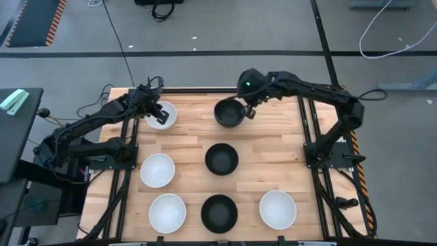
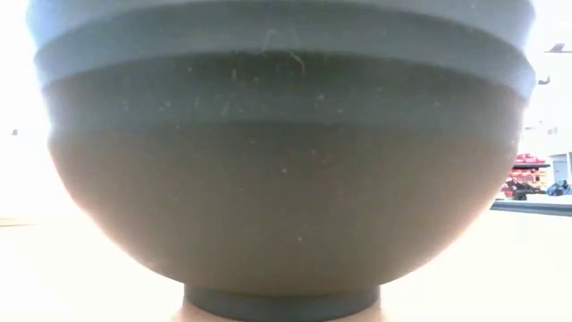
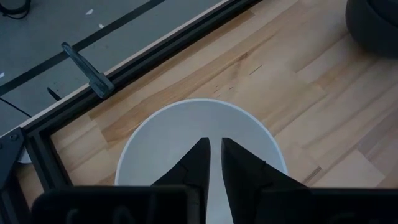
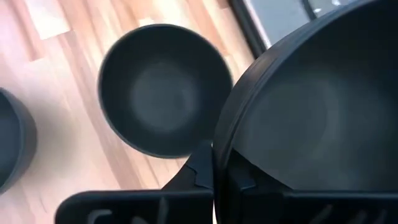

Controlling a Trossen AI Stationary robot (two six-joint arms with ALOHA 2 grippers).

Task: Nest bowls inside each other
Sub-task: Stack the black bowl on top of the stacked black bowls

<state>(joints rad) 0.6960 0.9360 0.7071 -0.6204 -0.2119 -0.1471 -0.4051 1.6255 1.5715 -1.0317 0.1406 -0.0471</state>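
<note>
- From above I see the right gripper (image 1: 247, 108) at the far middle of the table (image 1: 188, 140), clenched on the rim of a black bowl (image 1: 229, 114).
- My right wrist camera confirms it: the fingers (image 4: 202, 168) pinch that bowl's rim (image 4: 298, 118), one inside and one outside. The overhead view shows this grip too.
- The same wrist view shows a second black bowl (image 4: 163, 90) on the wood beyond, and the edge of a third (image 4: 12, 146).
- The left gripper (image 1: 158, 115) sits over a white bowl (image 1: 164, 115) at the far left. From above I cannot tell how its fingers stand.
- My left wrist camera fills that in: the two fingers (image 3: 196, 165) are nearly together with a thin gap, over the white bowl (image 3: 186, 124), grasping nothing I can see.
- Overhead only: a black bowl (image 1: 222, 159) at centre, another (image 1: 219, 212) at the near edge, and white bowls at mid-left (image 1: 158, 170), near left (image 1: 167, 212) and near right (image 1: 277, 209).
- The low camera is blocked by one dark bowl (image 2: 281, 161) standing right in front of it; neither arm shows there.
</note>
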